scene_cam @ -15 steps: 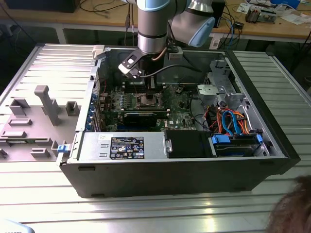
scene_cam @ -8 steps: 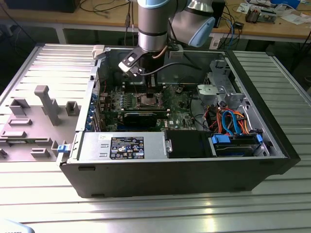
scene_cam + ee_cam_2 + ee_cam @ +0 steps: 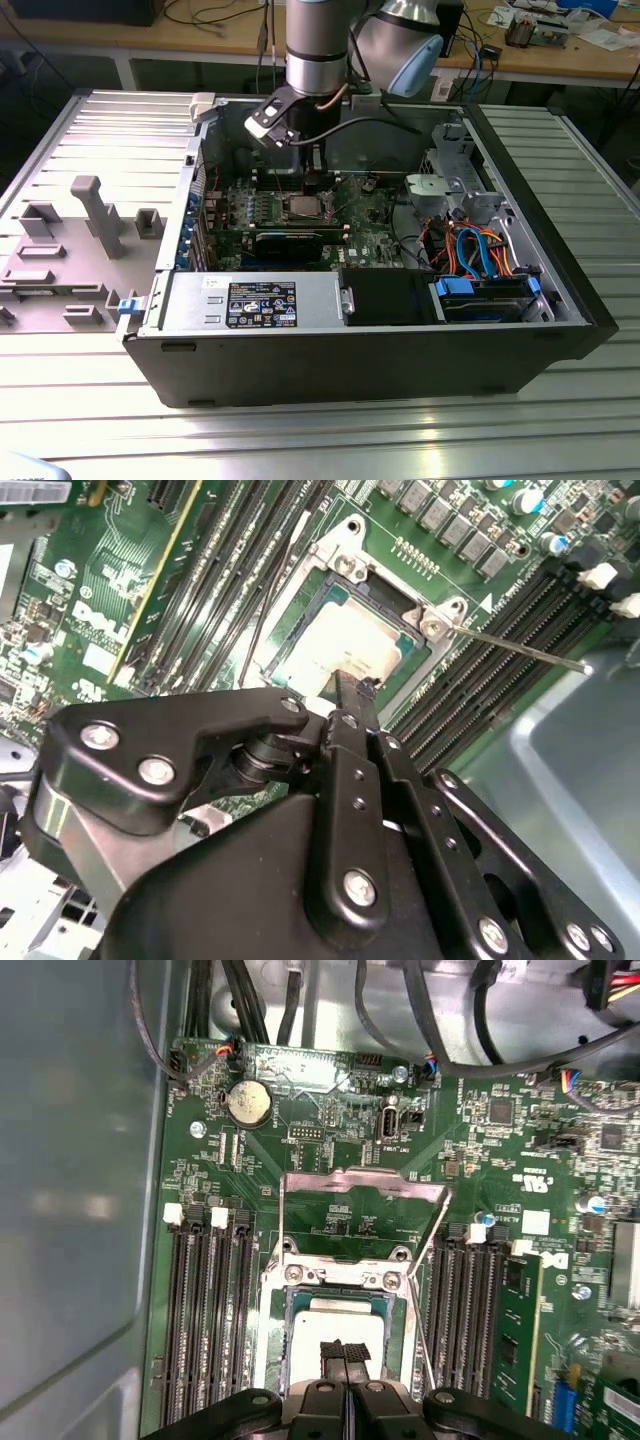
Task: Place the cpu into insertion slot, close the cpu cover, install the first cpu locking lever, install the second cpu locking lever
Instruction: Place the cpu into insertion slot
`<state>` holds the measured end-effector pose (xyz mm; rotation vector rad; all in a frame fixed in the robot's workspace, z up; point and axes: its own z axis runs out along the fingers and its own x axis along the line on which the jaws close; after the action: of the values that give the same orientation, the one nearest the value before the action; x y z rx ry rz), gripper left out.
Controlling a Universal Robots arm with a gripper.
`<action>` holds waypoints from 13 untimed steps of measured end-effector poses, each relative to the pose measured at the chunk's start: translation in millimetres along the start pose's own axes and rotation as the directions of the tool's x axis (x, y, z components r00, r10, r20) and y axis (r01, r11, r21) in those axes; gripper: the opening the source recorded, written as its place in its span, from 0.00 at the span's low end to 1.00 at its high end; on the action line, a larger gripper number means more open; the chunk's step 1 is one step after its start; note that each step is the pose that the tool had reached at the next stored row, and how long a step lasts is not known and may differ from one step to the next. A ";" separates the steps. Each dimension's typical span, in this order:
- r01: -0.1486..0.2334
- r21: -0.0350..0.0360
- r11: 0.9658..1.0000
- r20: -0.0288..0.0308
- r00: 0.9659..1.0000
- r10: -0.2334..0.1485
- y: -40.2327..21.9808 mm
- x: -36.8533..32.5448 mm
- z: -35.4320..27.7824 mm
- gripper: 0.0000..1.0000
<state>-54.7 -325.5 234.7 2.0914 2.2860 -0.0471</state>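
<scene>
- In the exterior view, the arm (image 3: 315,50) reaches down into an open computer case (image 3: 350,370) that lies on a ribbed metal worktop (image 3: 300,440). It hangs over the green board (image 3: 365,215), and orange and blue cables (image 3: 470,250) bunch at the exterior view's right.
- That view takes in the whole case. Both wrist views show the socket close up.
- In the first wrist view, the pincer (image 3: 345,1355) has its black fingertips (image 3: 332,1352) pressed together with nothing between them. They sit directly over the cpu (image 3: 335,1322); I cannot tell whether they touch it.
- The cpu, a flat square with a pale silvery-grey top, lies level inside the insertion slot (image 3: 282,1345), between rows of black memory slots (image 3: 210,1310).
- The cpu cover (image 3: 365,1185), a thin silvery frame, is swung back off the slot toward the coin battery (image 3: 247,1103). Green board shows through its window.
- The second wrist view looks over the pincer's black linkage from another side. There, a thin lever rod (image 3: 520,652) juts from a socket corner across the memory slots.
</scene>
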 end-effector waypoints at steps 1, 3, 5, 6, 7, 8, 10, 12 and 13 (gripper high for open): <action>0.000 0.000 1.000 0.000 1.000 0.000 0.0 -0.1 -2.3 0.11; 0.000 0.000 1.000 0.000 1.000 0.000 0.0 -0.3 -4.8 0.11; 0.000 0.000 1.000 0.000 1.000 0.000 0.0 -0.4 -7.1 0.11; 0.000 0.000 1.000 0.000 1.000 0.000 0.1 -0.4 -7.2 0.11; 0.000 0.000 1.000 0.000 1.000 0.000 0.1 -0.3 -7.2 0.11; 0.000 0.000 1.000 0.000 1.000 0.000 0.1 -0.4 -7.4 0.11; 0.000 0.000 1.000 0.000 1.000 0.000 0.0 -0.4 -7.4 0.11; 0.000 0.000 1.000 0.000 1.000 0.000 0.1 -0.4 -7.4 0.11; 0.000 0.000 1.000 0.000 1.000 0.000 0.0 -0.4 -7.4 0.11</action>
<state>-54.7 -325.5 242.2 2.0914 2.2860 -0.0469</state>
